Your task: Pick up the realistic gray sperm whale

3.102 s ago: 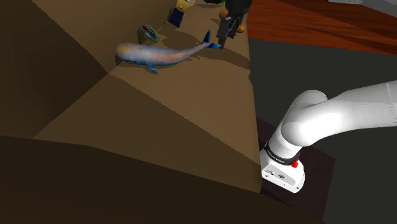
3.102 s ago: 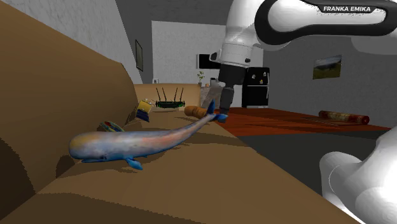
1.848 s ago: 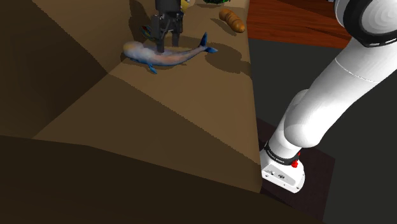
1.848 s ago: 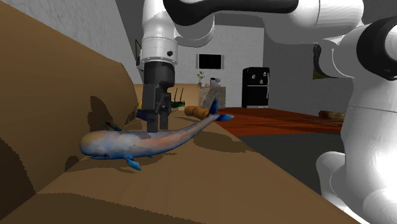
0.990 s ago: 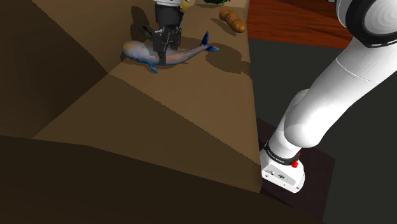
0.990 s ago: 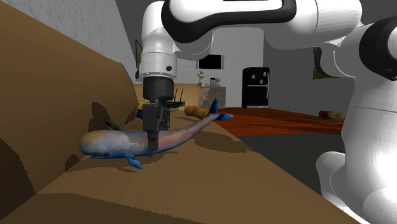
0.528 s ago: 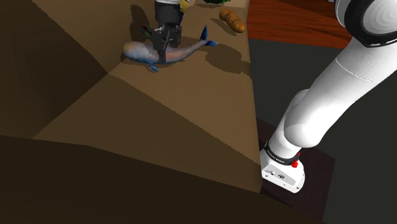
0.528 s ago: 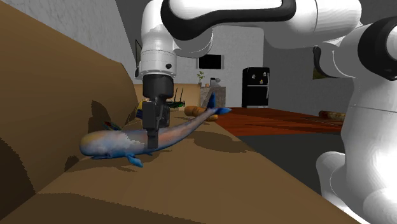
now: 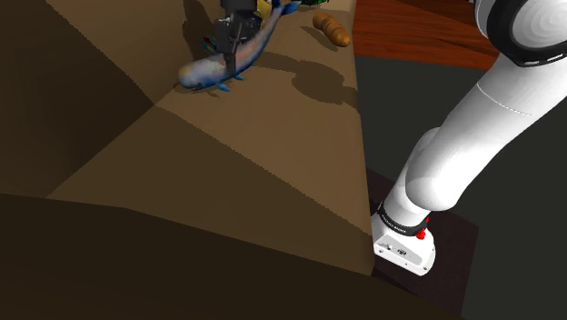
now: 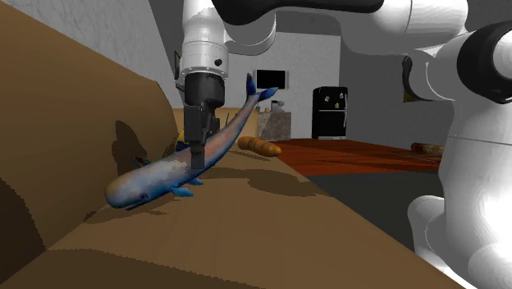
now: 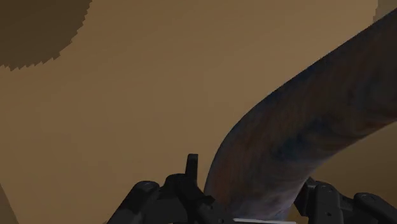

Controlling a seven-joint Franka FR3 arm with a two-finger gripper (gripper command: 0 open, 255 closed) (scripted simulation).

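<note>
Now the whale rises tail-first

Shoulder view: the all-black two-finger gripper (image 9: 234,56), clenched around the middle of the one long grey-blue whale figure (image 9: 202,73), has hoisted it since half a second ago. Its tail points up and its head hangs low over the brown surface (image 9: 273,145). One brown loaf-shaped thing (image 9: 331,27) lies apart, toward this view's right.

Second exterior view: the same slant, so the lift looks under way.

Wrist view: two black fingers (image 11: 181,191) clasp one whale body.

White rounded arm (image 9: 454,155), dark joints (image 10: 238,8), all-black claw (image 10: 197,162).
</note>
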